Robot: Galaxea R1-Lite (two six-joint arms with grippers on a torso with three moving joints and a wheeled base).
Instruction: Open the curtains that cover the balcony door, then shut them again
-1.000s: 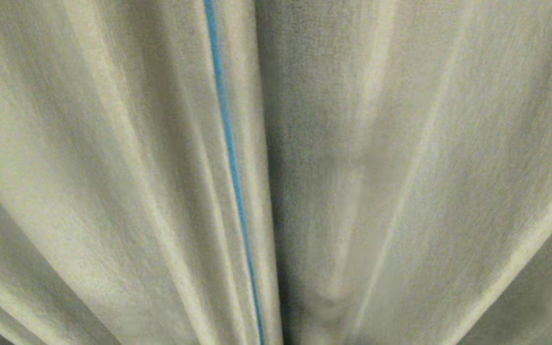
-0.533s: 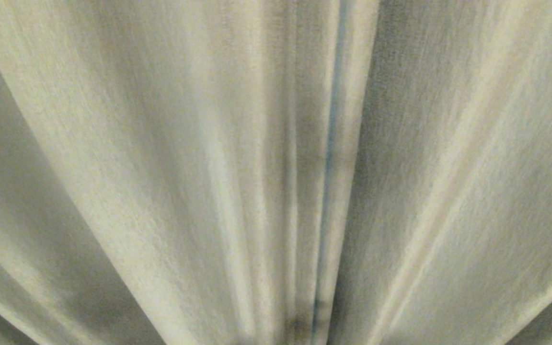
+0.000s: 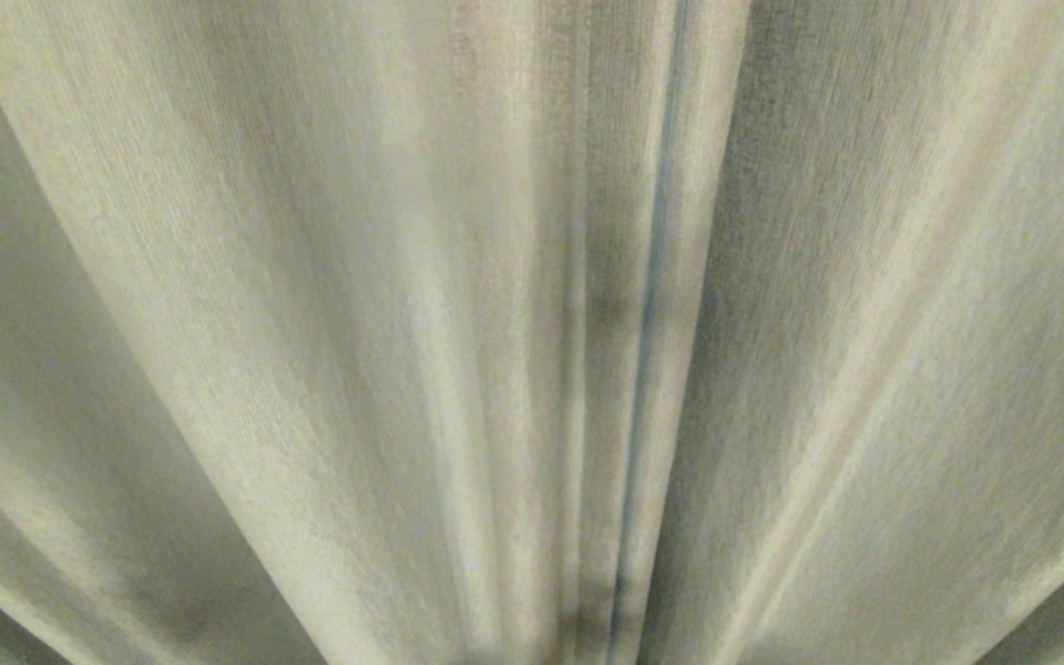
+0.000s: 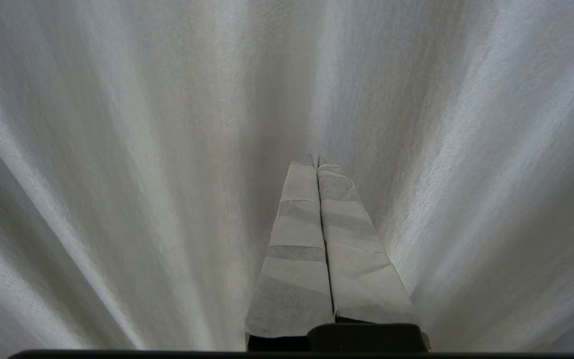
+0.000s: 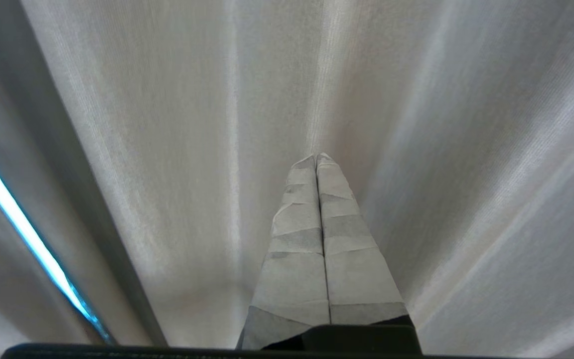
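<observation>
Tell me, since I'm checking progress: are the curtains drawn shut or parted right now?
Shut, nearly: the curtains fill the head view, with only a thin blue slit of light where the two edges meet. No balcony door shows.

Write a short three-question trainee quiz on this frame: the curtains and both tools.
1. True or false: the left tool is clamped on a fold of the curtains.
2. Which view shows the bright blue slit of light most strongly? A) head B) left wrist C) right wrist
3. Fill in: the balcony door is ____ behind the fabric.

Key:
1. False. Its taped fingers are shut together with nothing between them, tips towards the cloth.
2. C. The slit is bright there; the head view shows only a faint line. The right tool is also shut, empty.
3. Hidden.
</observation>
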